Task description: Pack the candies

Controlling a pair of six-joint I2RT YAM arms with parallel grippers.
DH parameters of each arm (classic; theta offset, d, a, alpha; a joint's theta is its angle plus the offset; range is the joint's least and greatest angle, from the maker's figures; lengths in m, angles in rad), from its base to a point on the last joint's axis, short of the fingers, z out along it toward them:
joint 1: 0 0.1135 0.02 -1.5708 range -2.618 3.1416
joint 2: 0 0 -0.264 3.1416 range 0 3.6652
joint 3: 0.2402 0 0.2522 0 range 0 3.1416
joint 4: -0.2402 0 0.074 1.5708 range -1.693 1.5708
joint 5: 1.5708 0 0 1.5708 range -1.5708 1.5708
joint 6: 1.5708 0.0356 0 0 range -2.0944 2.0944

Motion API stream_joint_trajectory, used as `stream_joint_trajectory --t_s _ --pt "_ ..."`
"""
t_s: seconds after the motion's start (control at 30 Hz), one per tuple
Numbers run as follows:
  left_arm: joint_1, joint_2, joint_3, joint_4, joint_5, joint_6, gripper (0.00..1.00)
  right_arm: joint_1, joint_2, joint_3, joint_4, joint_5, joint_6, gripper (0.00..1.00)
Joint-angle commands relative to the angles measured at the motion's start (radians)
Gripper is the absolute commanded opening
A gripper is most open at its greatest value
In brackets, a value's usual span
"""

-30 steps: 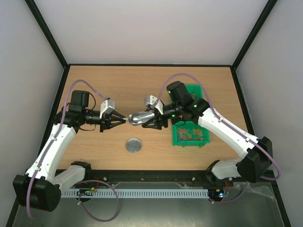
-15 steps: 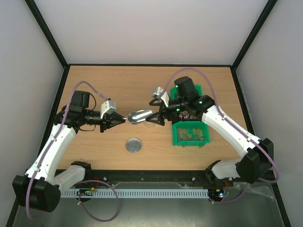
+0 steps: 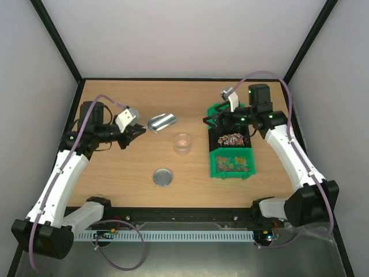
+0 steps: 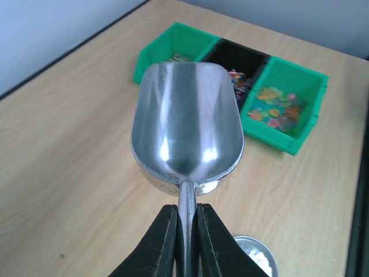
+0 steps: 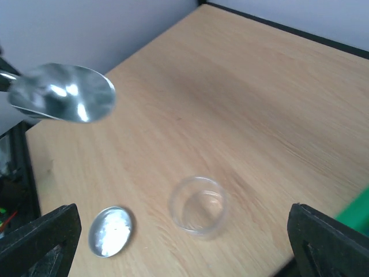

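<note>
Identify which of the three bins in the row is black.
The middle bin, with candies inside; the end bins are green.

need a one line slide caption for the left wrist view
Left gripper shut on an empty metal scoop, facing candies in a green bin.

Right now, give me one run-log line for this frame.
left jaws: shut on scoop handle | scoop: empty | right jaws: open, holding nothing | cup: upright, empty | candies: in bins

White arm links, black joints (tiny green lights), looping purple cables
</note>
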Motion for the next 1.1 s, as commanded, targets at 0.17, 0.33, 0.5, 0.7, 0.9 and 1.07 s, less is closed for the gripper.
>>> stream_joint_trajectory --t_s 0.17,0.33,0.5,0.7,0.9,1.07 --pt "-0.008 0.223 0.222 -0.040 -0.064 0.134 0.02 -0.284 0.143 0.081 -0.234 0.057 0.012 0.99" --pt "-0.050 0.453 0.394 -0.099 -0.049 0.219 0.02 -0.380 0.288 0.152 -0.359 0.185 -0.091 0.94" --pt "-0.104 0.606 0.550 -0.136 -0.073 0.182 0.02 -0.398 0.367 0.205 -0.467 0.279 -0.109 0.88" --pt "-0.228 0.671 0.598 -0.155 -0.160 0.188 0.02 -0.398 0.388 0.217 -0.555 0.351 -0.068 0.80" --pt "-0.310 0.729 0.632 -0.135 -0.199 0.154 0.02 -0.398 0.400 0.168 -0.535 0.419 -0.053 0.64" --pt "-0.364 0.759 0.647 -0.114 -0.222 0.122 0.02 -0.396 0.417 0.121 -0.495 0.427 -0.058 0.55"
